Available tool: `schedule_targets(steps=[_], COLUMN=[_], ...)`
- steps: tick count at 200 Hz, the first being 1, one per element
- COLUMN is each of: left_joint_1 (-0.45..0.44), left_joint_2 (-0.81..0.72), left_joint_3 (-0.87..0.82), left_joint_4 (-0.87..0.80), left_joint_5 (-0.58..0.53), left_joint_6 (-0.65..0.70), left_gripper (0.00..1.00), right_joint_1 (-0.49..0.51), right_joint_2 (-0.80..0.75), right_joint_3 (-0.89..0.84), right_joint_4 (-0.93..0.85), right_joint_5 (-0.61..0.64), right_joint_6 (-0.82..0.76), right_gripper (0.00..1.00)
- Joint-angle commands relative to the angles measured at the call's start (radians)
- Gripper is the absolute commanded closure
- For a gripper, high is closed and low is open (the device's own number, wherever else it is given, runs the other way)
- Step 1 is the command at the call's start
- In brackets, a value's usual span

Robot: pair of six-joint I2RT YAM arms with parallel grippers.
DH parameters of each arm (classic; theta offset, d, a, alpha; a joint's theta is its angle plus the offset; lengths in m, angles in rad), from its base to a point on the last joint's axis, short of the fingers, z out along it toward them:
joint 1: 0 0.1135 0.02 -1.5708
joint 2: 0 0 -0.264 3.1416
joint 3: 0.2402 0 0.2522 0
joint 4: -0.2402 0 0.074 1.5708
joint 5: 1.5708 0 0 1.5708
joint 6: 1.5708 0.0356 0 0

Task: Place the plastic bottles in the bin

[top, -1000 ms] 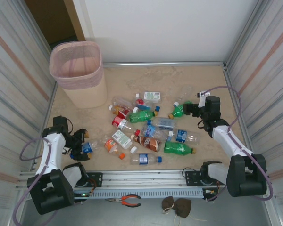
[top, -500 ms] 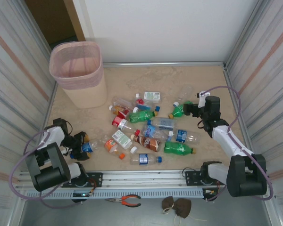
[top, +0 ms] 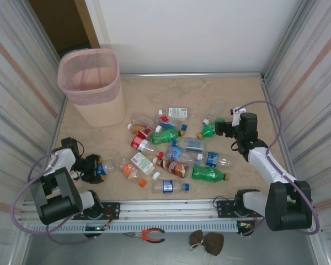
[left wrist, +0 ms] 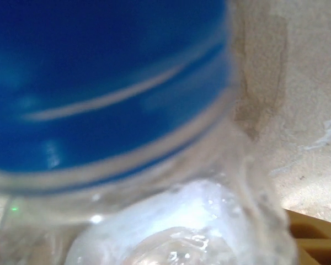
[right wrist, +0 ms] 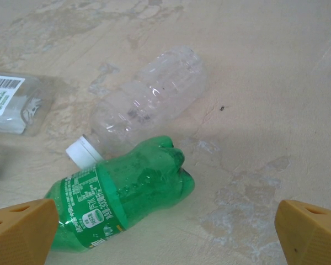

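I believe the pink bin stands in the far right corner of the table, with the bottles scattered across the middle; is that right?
Not quite: the top external view shows the pink bin in the far left corner. The bottles do lie scattered across the middle.

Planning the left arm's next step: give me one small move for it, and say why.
Probably close the left gripper fully on the blue-labelled bottle before lifting. That bottle lies between its fingers, very close in the wrist view, but a firm grip cannot be confirmed, and the bin stands at the far corner.
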Motion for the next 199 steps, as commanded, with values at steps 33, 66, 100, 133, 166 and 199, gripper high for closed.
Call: schedule_targets(steps=[33,66,100,133,166,199], left_joint_1=[0.008,0.008,0.008,0.011,0.017,0.017], left_joint_2=[-0.094,-0.183,-0.290,-0.404,-0.487,-0.497], left_joint_3=[0.063,0.067,0.068,0.071,0.058,0.139], left_joint_4=[-0.040,-0.030,0.061,0.188,0.463,0.601], left_joint_5=[-0.006,-0.009,-0.012,-0.043,0.022,0.071], left_joint_6=[0.005,-0.008,0.020,0.086,0.242,0.408], left_gripper=[0.40,0.45,0.44,0.45,0.40,0.41], right_joint_1=[0.008,0.008,0.010,0.012,0.016,0.016], right_joint_2=[-0.019,-0.022,-0.026,-0.034,-0.044,-0.049], right_joint_3=[0.032,0.031,0.030,0.030,0.030,0.035], right_joint_4=[-0.013,-0.012,-0.012,-0.015,-0.017,-0.016], right_joint_5=[0.014,0.009,0.004,-0.001,-0.003,-0.002], right_joint_6=[-0.027,-0.022,-0.016,-0.014,-0.014,-0.014], right_gripper=[0.01,0.01,0.01,0.01,0.01,0.01])
